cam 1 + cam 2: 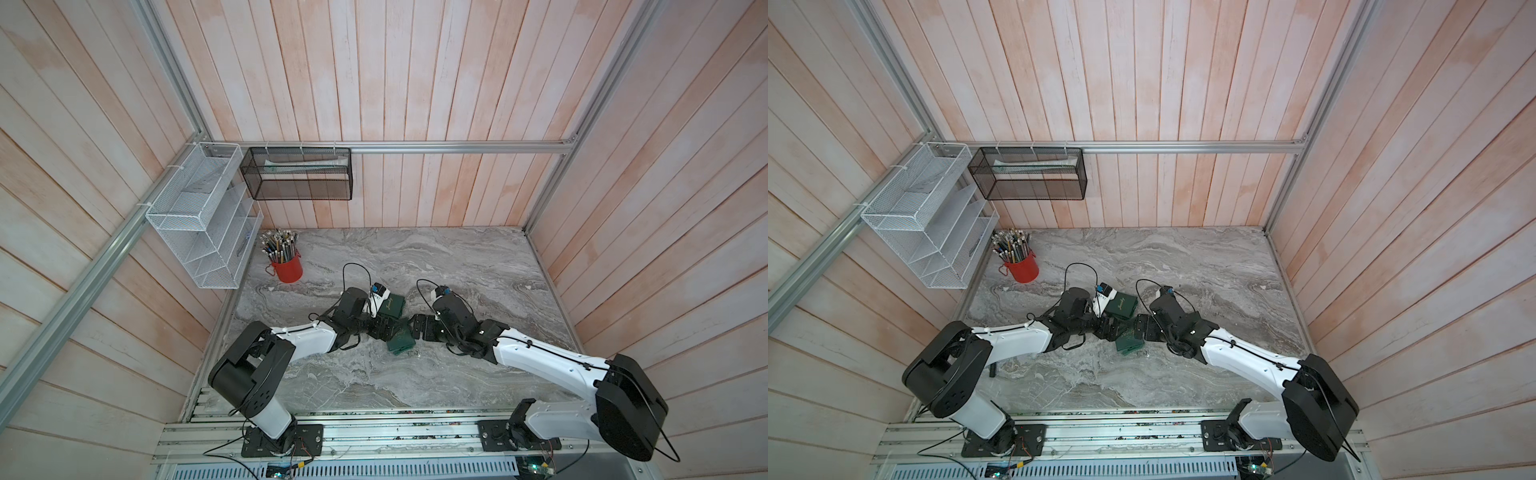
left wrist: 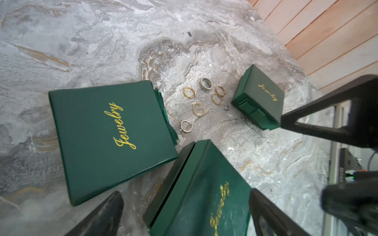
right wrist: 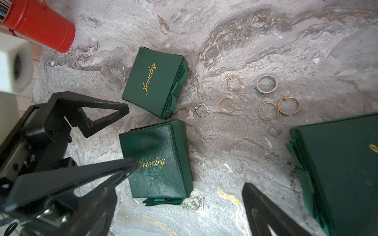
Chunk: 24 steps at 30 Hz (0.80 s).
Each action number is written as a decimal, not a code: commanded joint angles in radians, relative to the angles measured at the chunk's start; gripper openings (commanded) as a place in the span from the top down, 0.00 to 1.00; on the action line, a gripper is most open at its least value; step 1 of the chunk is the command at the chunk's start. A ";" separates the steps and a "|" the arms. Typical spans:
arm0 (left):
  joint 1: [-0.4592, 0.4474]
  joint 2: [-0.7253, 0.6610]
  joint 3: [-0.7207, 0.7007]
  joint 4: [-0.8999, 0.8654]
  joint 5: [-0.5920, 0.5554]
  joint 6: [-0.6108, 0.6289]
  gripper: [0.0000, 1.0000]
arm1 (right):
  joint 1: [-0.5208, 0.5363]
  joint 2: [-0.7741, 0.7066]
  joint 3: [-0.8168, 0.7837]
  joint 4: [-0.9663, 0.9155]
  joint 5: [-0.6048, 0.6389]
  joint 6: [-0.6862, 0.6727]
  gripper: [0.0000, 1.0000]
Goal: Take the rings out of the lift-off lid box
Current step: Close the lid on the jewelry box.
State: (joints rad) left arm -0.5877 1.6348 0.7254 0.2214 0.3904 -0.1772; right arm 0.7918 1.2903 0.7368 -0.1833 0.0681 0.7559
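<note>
Three closed green "Jewelry" boxes lie on the marble table. Several rings, gold and silvery hoops, rest on the bare table among them, outside every box. My left gripper is open and straddles one box, whose lid edge steps out over a darker base. The same creased box shows in the right wrist view, with a left finger over it. My right gripper is open and empty above the table beside that box. In both top views the grippers face each other over the boxes.
A red cup of pencils stands at the back left. A white wire rack and a black mesh basket hang on the walls. A second box and a third flank the rings.
</note>
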 commanded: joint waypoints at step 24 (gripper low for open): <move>-0.011 0.166 0.074 -0.030 0.062 0.020 0.25 | -0.048 -0.051 -0.034 -0.035 0.015 -0.001 0.03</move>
State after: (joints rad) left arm -0.5934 1.7584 0.7891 0.2195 0.4480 -0.1547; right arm 0.7506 1.2507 0.7094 -0.1909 0.0689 0.7559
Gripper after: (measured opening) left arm 0.755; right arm 0.976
